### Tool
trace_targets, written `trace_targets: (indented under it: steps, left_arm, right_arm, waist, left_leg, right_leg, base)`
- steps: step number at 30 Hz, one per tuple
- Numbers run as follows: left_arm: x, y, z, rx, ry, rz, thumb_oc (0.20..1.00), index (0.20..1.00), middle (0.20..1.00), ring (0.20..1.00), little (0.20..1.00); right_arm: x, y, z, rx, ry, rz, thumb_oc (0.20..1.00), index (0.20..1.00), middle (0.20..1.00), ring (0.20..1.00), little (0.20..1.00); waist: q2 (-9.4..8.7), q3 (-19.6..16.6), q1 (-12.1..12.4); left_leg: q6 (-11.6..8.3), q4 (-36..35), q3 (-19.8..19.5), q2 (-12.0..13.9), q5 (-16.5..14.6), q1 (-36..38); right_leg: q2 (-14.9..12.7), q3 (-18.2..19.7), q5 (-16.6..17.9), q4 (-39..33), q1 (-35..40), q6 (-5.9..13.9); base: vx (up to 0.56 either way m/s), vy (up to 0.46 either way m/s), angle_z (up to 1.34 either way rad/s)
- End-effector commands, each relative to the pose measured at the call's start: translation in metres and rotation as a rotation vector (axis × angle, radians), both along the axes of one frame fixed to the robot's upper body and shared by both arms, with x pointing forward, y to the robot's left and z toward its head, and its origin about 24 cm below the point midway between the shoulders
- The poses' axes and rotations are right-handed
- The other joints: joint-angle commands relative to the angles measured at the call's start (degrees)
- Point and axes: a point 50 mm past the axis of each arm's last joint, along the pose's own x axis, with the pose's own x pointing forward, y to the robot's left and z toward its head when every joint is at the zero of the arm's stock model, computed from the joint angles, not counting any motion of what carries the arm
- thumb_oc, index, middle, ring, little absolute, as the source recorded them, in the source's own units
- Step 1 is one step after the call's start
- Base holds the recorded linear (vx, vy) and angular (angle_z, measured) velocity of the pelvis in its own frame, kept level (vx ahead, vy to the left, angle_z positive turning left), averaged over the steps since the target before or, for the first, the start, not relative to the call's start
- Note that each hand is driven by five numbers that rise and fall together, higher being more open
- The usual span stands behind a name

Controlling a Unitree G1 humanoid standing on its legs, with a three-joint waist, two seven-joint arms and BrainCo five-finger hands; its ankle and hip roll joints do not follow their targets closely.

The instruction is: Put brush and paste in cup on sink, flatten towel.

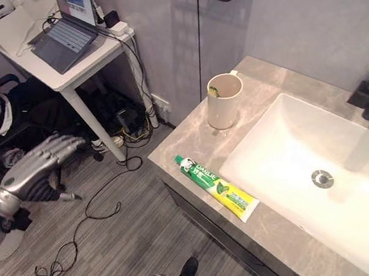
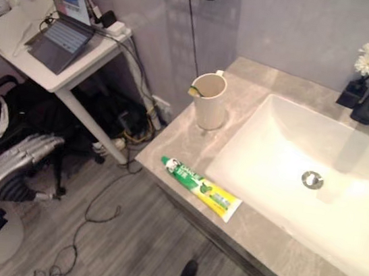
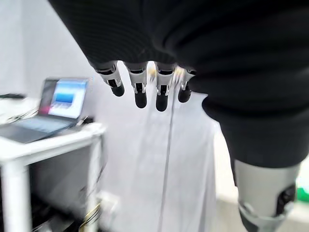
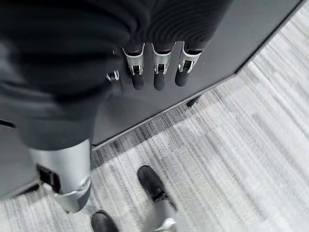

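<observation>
left hand (image 1: 43, 164) sat nearest the camera, low at the left over the floor, well apart from the sink surface (image 1: 191, 135). its fingers (image 3: 140, 92) were loosely extended, holding nothing. further left, a person's arm showed beside a white desk with an open laptop (image 1: 68, 17).

moving right: cream cup (image 1: 223, 100) stood upright on the surface, near its left edge, beside the basin (image 1: 315, 182). something small and yellow-green rested at the cup's rim; could not tell whether it was the brush. paste tube (image 1: 215, 187), green and yellow, lay flat on the surface in front of the cup, near the front edge, just beside the basin, apart from the cup.

right hand (image 4: 154, 67) hung by the dark cabinet front over the floor, fingers relaxed and empty.

judgement: paste step not yet begun; tube untouched. next move would call for bringing a hand up and over to the tube, closing round its body from above, lifting, tipping it upright, and lowering it into the cup without knocking the cup over.
</observation>
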Motion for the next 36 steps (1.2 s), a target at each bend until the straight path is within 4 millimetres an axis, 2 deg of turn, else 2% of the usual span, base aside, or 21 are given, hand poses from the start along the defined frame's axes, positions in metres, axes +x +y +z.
trace_targets:
  steps: [1, 4, 7, 9, 12, 25, 36]
  left_arm:
    - [0.006, 0.003, 0.026, -0.036, -0.116, -0.005, 1.000, 1.000, 1.000, 1.000, 1.000]
    - [0.012, -0.011, 0.021, -0.049, -0.091, -0.075, 1.000, 1.000, 1.000, 1.000, 1.000]
    - [0.014, -0.014, 0.017, -0.055, -0.067, -0.091, 1.000, 1.000, 1.000, 1.000, 1.000]
    - [0.015, -0.020, 0.012, -0.056, -0.024, -0.126, 1.000, 1.000, 1.000, 1.000, 1.000]
    - [0.016, -0.024, 0.007, -0.028, 0.017, -0.151, 1.000, 1.000, 1.000, 1.000, 1.000]
    - [0.019, -0.027, 0.006, 0.020, 0.051, -0.184, 1.000, 1.000, 1.000, 1.000, 1.000]
    - [0.028, -0.046, -0.004, 0.028, 0.075, -0.267, 1.000, 1.000, 1.000, 1.000, 1.000]
  right_arm:
    - [0.027, 0.011, 0.004, 0.031, -0.071, 0.036, 1.000, 1.000, 1.000, 1.000, 1.000]
    - [0.028, 0.016, 0.003, 0.038, -0.054, 0.065, 1.000, 1.000, 1.000, 1.000, 1.000]
    - [0.026, 0.016, 0.002, 0.030, -0.036, 0.076, 1.000, 1.000, 1.000, 1.000, 1.000]
    - [0.022, 0.016, 0.000, 0.009, 0.007, 0.115, 1.000, 1.000, 1.000, 1.000, 1.000]
    - [0.019, 0.017, -0.001, 0.026, -0.003, 0.084, 1.000, 1.000, 1.000, 1.000, 1.000]
    - [0.014, 0.025, -0.005, 0.063, -0.006, 0.073, 1.000, 1.000, 1.000, 1.000, 1.000]
    - [0.022, 0.027, -0.003, 0.059, -0.045, 0.068, 1.000, 1.000, 1.000, 1.000, 1.000]
  waist:
    - [-2.01, -0.5, -1.6]
    - [-2.81, -0.1, -3.0]
    - [-3.06, -0.1, -3.0]
    - [-3.47, -0.2, -3.6]
    - [-3.95, -0.2, -5.1]
    - [-5.50, -0.3, -6.8]
    - [-6.89, -0.8, -8.3]
  left_leg:
    - [-2.33, 0.3, -0.6, 2.3, 0.3, -2.4]
    - [-2.00, 0.2, 2.8, 2.9, 0.0, -3.5]
    - [-1.85, 0.2, 3.8, 3.0, -0.2, -3.5]
    - [-1.59, 0.2, 5.1, 3.2, -0.7, -3.0]
    - [-1.41, 0.2, 6.5, 3.4, -1.3, -2.1]
    - [-1.11, 0.2, 9.0, 4.3, -2.1, -1.2]
    - [-1.23, 0.2, 10.1, 5.0, -2.7, -1.0]
  right_leg:
    - [-6.8, 4.6, 2.0, 0.1, -0.4, 5.77]
    - [-7.0, 8.2, 3.1, 0.1, -3.7, 6.33]
    - [-7.0, 9.0, 3.4, 0.1, -4.3, 6.41]
    - [-7.0, 10.3, 3.6, 0.1, -4.5, 6.43]
    - [-7.0, 11.3, 3.7, 0.1, -4.6, 6.57]
    - [-6.2, 13.7, 4.2, 0.1, -5.7, 6.57]
    - [-5.3, 14.9, 4.2, 0.1, -6.5, 6.42]
  base:
    - [-0.03, 0.032, -0.33]
    - [-0.03, 0.059, -0.62]
    - [0.02, 0.036, -0.37]
    - [0.06, 0.041, -0.26]
    - [0.04, 0.037, -0.33]
    - [0.02, 0.002, -0.14]
    - [0.01, -0.006, -0.02]
